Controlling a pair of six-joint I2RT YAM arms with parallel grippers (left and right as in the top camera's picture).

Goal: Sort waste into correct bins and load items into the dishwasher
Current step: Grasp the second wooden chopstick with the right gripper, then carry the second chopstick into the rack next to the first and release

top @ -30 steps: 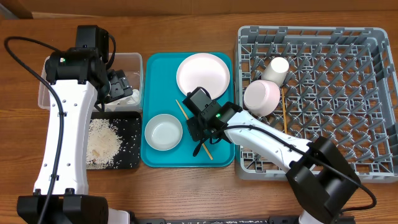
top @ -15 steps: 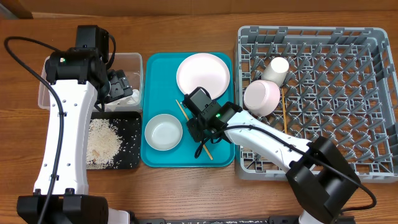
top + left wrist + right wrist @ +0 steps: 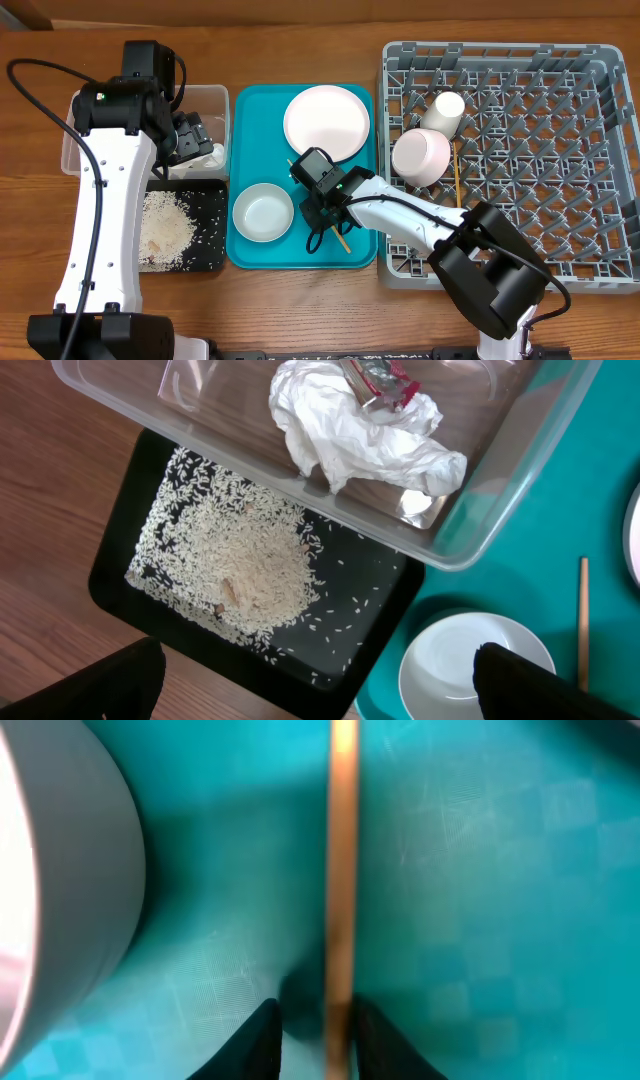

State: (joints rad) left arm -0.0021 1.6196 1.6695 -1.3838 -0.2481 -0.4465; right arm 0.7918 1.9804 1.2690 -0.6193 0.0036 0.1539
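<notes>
Right claw, overhead: lowered over the chopstick on the teal tray, centre of frame, beside the white bowl. The jaw state is not resolved from above.
Change, overhead: within the last second the claw was turned and lowered over the stick. The stick itself was moved slightly right, and the left arm is unchanged.
Meaning: a pick is judged to be in set-up, with the stick not yet lifted toward the dish rack, right of frame.
Already racked: pink bowl, white cup, second chopstick. The pink plate is left on the tray.
Left claw, left wrist: fingers are wide apart at the lower corners, nothing held. Napkin and wrapper are seen in the clear tub, rice in the black tray.
Right wrist: fingertips are set narrowly apart astride the stick; actual clamping cannot be told.
Hidden: the stick's middle is covered by the claw overhead. The right-wrist picture is blurred and the fingers are cut off at its bottom edge.
</notes>
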